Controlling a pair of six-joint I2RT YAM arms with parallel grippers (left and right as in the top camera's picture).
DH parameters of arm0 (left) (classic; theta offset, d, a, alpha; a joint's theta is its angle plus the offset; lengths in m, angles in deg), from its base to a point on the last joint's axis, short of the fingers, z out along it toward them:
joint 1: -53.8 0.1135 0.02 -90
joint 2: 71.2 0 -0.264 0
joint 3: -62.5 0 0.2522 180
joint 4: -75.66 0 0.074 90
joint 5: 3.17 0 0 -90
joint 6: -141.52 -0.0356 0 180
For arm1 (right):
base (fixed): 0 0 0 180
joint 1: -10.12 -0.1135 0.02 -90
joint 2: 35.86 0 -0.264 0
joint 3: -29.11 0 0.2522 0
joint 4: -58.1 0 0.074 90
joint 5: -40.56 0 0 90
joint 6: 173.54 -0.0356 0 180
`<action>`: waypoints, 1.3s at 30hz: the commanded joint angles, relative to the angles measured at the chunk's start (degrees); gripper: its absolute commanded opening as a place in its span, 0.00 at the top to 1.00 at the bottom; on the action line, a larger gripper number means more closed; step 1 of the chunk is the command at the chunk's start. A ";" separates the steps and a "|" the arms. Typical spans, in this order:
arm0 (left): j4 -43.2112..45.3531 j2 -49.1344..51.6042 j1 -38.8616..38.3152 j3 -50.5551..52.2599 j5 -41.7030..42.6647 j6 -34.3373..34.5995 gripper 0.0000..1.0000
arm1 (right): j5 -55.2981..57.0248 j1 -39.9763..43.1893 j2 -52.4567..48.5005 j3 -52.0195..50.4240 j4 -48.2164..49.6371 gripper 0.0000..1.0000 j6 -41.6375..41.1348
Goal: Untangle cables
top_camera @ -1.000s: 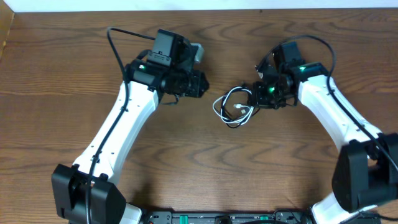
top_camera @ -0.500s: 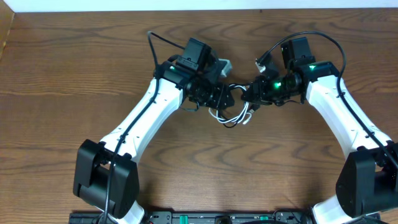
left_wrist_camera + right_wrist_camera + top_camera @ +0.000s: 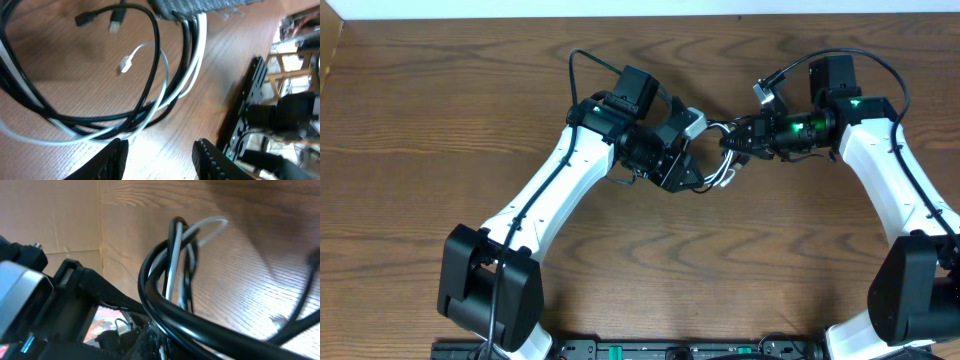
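The cables (image 3: pixel 718 172) are a small tangle of thin black cords and one white cord between the two arms. My right gripper (image 3: pixel 730 142) is shut on the bundle's far end; in the right wrist view the black and white loops (image 3: pixel 172 255) run straight from its jaws (image 3: pixel 170 342), which they mostly hide. My left gripper (image 3: pixel 692 178) is open and empty just left of the tangle. In the left wrist view its fingers (image 3: pixel 160 150) sit below the loops (image 3: pixel 150 95). A white plug (image 3: pixel 125 64) and two black plugs (image 3: pixel 82 19) hang loose above the wood.
The wooden table (image 3: pixel 440 150) spreads to both sides. The table's back edge meets a white wall (image 3: pixel 620 8). A black base rail (image 3: pixel 670 350) runs along the front edge. A thick black arm wire (image 3: pixel 582 70) loops above the left arm.
My left arm has swung right, up to the tangle. My right gripper has drawn the bundle up, stretching the loops.
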 commanded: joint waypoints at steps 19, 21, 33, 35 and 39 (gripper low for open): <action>4.66 9.03 -1.18 0.35 5.33 -20.83 0.54 | -4.09 -0.13 0.94 1.09 -2.01 0.99 3.08; 5.29 9.33 -1.16 0.35 7.67 -20.83 0.54 | -4.09 -0.13 0.94 1.09 -2.23 0.99 3.08; 6.56 10.95 -2.58 0.35 8.96 -20.83 0.59 | -4.07 -0.13 0.94 1.09 -2.40 0.99 3.08; 6.67 11.41 -2.89 0.35 8.96 -20.83 0.66 | -4.04 -0.11 0.94 1.09 -2.40 0.99 3.10; 6.62 11.54 -2.82 0.33 8.90 -20.79 0.92 | -3.26 -0.11 0.94 1.09 -2.40 0.99 3.52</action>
